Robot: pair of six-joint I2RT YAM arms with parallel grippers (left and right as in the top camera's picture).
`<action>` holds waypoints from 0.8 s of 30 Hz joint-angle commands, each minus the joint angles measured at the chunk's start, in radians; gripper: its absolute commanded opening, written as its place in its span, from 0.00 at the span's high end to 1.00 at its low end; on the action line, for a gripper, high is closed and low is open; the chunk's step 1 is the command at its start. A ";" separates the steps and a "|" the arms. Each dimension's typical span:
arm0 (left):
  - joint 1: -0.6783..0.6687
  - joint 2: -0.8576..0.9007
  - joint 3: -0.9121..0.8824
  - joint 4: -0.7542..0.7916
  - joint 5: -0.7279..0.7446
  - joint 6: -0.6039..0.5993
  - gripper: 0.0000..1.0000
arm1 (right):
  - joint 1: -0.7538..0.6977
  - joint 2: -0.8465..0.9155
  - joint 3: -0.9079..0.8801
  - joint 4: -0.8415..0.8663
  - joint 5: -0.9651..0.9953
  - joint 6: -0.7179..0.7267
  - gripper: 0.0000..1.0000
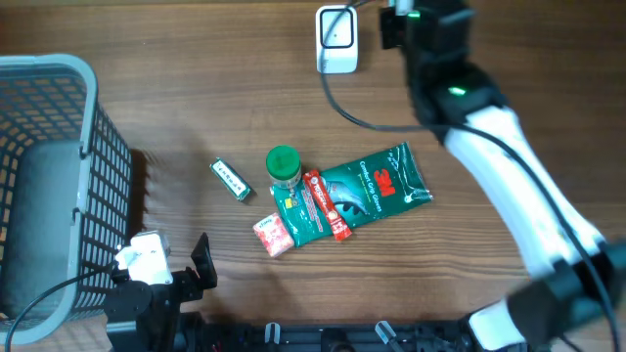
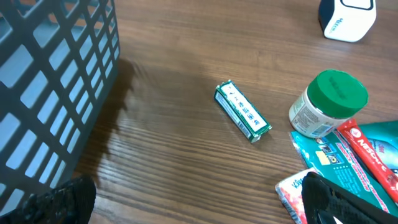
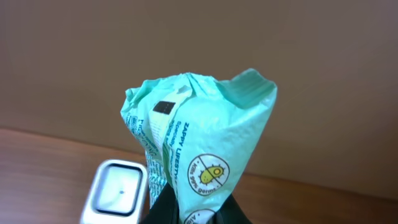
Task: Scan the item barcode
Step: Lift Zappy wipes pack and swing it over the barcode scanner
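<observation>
Mint-green plastic fills the right wrist view: a crumpled mint-green packet [image 3: 205, 143] is pinched at its lower end by the right gripper [image 3: 194, 216], whose jaws are clamped tight on it. It is held upright, printed face to the camera. A round "99% germs" emblem and a small dark patch near the top fold can be made out, but no barcode can be picked out with certainty. Just left of the packet and lower down, the white scanner [image 3: 115, 190] is seen on the wooden table [image 1: 176, 98], window facing up; the two appear apart. From overhead, the scanner is placed at the far side, right of centre, with the right arm's dark cable passing by it. At the near left, the left gripper [image 2: 196, 208] is held low with its jaws spread wide and nothing between them. A grey basket [image 1: 98, 176] is set at the left edge. In the middle of the table a small green-and-white box [image 1: 231, 180] is laid alone, and right of it a green-lidded jar [image 1: 283, 166] is stood beside a dark green 3M packet [image 1: 381, 181]. A red sachet [image 1: 326, 203] is laid across that packet, and a pink packet [image 1: 273, 235] is seen at its near left corner.
</observation>
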 commanded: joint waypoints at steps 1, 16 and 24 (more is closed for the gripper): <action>0.002 -0.008 -0.006 0.005 0.012 -0.005 0.00 | 0.035 0.165 0.009 0.129 0.130 -0.088 0.96; 0.002 -0.008 -0.006 0.005 0.012 -0.005 0.00 | 0.123 0.606 0.010 0.816 0.241 -0.478 0.96; 0.002 -0.008 -0.006 0.003 0.012 -0.005 0.00 | 0.124 0.608 0.010 0.848 0.371 -0.581 0.96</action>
